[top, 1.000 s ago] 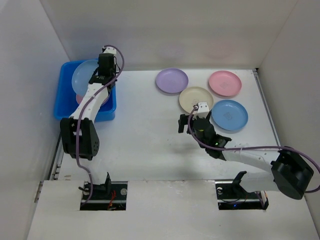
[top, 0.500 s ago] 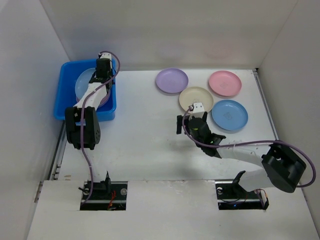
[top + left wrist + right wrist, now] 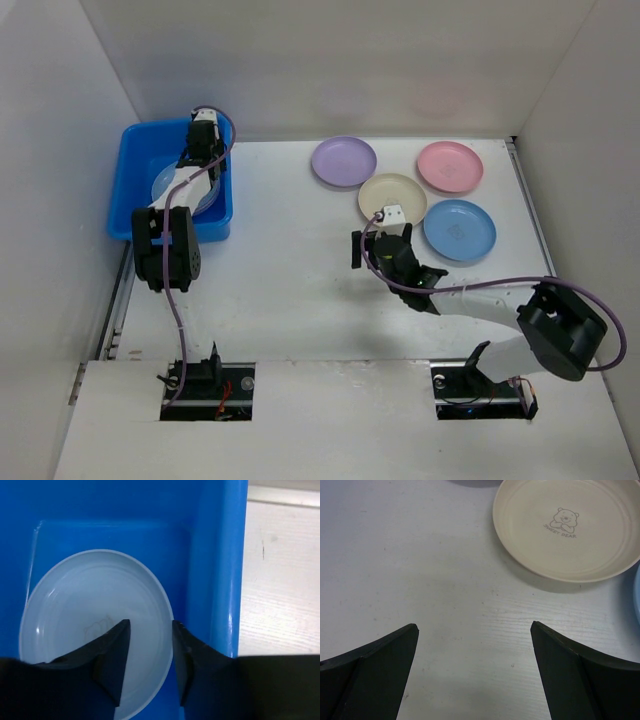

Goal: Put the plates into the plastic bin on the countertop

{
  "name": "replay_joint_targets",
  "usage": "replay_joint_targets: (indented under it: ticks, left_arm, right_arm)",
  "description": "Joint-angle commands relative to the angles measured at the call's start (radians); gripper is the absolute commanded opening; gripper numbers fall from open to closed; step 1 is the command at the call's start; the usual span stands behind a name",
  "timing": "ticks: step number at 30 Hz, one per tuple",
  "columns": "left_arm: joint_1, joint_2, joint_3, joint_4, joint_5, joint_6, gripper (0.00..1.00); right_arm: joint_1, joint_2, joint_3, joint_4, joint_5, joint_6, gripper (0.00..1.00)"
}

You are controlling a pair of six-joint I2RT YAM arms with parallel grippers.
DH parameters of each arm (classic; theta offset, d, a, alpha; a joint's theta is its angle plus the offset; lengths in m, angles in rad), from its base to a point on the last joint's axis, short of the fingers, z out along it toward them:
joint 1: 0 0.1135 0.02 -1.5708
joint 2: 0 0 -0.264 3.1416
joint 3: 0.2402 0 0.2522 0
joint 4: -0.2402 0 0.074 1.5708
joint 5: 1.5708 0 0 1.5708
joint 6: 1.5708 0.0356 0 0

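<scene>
Inside the plastic bin [image 3: 215, 555], by its right wall, the pale blue plate [image 3: 90, 630] lies flat, my left gripper [image 3: 150, 625] slightly parted astride its rim; I should rise straight up so nothing drags. Well right of the bin, my right gripper [image 3: 474, 626] gapes wide near the cream plate [image 3: 570, 535] marked "SWEET BEAR".

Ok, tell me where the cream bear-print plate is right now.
In the top view, the round cream plastic plate lies right of centre on the white countertop, between the purple plate, pink plate and blue plate.
</scene>
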Motion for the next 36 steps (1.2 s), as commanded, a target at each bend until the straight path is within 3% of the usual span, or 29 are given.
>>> replay_joint_targets:
  ticks: [1, 7, 11, 21, 28, 36]
  left_arm:
    - [-0.011, -0.091, 0.009, 0.068, -0.004, -0.011, 0.43]
    - [-0.107, -0.225, 0.016, 0.068, 0.006, -0.072, 0.75]
    - [-0.218, -0.216, 0.072, 0.037, 0.026, -0.132, 0.82]
    - [-0.361, 0.053, 0.22, 0.068, 0.014, -0.339, 0.81]
    - [-0.365, 0.182, 0.216, 0.209, 0.009, -0.553, 0.78]
    - [-0.367, 0.281, 0.208, 0.31, 0.051, -0.689, 0.76]
  right_arm:
    - [0.011, 0.007, 0.044, 0.029, 0.0, -0.011, 1.0]
    - [0.011, 0.002, 0.044, 0.029, 0.001, -0.011, 1.0]
    - [0.016, 0.001, 0.046, 0.029, 0.004, -0.011, 1.0]
    - [0.017, -0.018, 0.033, 0.029, 0.007, -0.009, 1.0]
    - [0.017, -0.002, 0.035, 0.029, 0.001, -0.005, 1.0]
    - [0.017, 0.024, 0.047, 0.029, 0.001, -0.005, 1.0]
